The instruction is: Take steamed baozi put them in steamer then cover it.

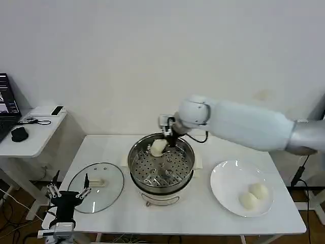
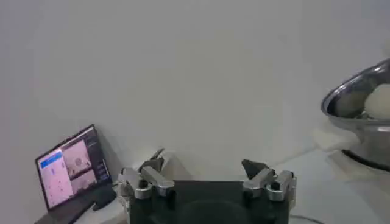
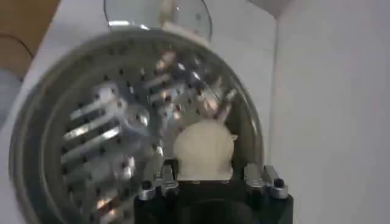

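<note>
The steamer (image 1: pixel 161 192) stands mid-table, a shiny steel pot with a perforated tray (image 3: pixel 103 128) inside. My right gripper (image 1: pixel 163 141) reaches in over its back rim, shut on one cream-white baozi (image 1: pixel 158 147) just above the tray. In the right wrist view that baozi (image 3: pixel 204 149) fills the gap between the jaws of the right gripper (image 3: pixel 205 159). Two more baozi (image 1: pixel 259 190) (image 1: pixel 248 200) lie on the white plate (image 1: pixel 223 178) to the right. My left gripper (image 1: pixel 66 192) is parked high at the table's front left corner, open and holding nothing (image 2: pixel 204 161).
The glass lid (image 1: pixel 96 187) lies flat on the table left of the steamer, near the left gripper. A side table with a laptop (image 2: pixel 70 167) and a mouse (image 1: pixel 19 133) stands far left. A white wall runs close behind the table.
</note>
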{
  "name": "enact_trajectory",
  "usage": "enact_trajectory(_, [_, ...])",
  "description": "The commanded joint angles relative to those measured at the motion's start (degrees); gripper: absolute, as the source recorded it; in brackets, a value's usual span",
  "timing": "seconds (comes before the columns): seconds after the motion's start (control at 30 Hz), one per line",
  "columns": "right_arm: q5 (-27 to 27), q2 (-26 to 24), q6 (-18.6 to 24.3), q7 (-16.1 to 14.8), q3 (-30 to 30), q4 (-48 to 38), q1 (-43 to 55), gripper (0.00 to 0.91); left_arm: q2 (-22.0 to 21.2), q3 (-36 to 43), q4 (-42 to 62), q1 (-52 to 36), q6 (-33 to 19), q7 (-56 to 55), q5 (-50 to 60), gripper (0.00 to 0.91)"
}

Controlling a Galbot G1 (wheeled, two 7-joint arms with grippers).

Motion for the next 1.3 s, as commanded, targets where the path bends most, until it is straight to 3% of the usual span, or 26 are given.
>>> enact_trajectory(0.03, [4.0,7.0,-3.3,2.7,-1.1,-2.9,-2.4,0.595,-0.1,-0.2,-0.2,0.1,0.0,0.0,0.1,0.907])
enact_trajectory(0.37, [2.2,8.1,-3.3,3.2,-1.1,-4.4,-3.7,0.605,-0.2,-0.3,0.4,-0.1,-0.2,-0.1,0.0,0.907])
enact_trajectory(0.53, [1.8,8.7,-3.0,3.3,-0.8,-5.3,-4.5,0.786,-0.3,-0.4,0.5,-0.2,-0.2,-0.2,0.0,0.907])
enact_trajectory(0.57, [1.8,8.7,-3.0,3.2,-0.8,-5.3,-4.6,0.887,-0.3,-0.4,0.5,-0.2,-0.2,-0.2,0.0,0.907])
enact_trajectory(0.8, [1.4,7.1,-2.8,2.1,-0.7,-3.8,-2.9,0.907,-0.5,-0.3,0.4,-0.1,-0.2,-0.2,0.1,0.907])
enact_trajectory(0.97, [-1.2,2.2,-1.3,-1.7,-0.7,-1.0,0.9,0.907,-0.7,0.2,0.1,-0.1,-0.2,-0.2,0.3,0.907])
enact_trajectory(1.1, [-6.7,-4.3,1.2,-5.5,-1.1,1.3,3.9,0.907,-0.5,0.6,-0.1,-0.1,-0.1,-0.2,0.3,0.907])
enact_trajectory(1.17, [-10.2,-8.9,3.9,-8.9,-1.4,2.4,5.6,0.907,-0.4,0.8,0.0,-0.2,-0.1,-0.1,0.3,0.907])
enact_trajectory(1.3, [-13.4,-16.0,6.9,-11.8,-1.3,5.1,7.6,0.907,-0.1,1.0,0.4,-0.4,-0.1,-0.1,0.3,0.907])
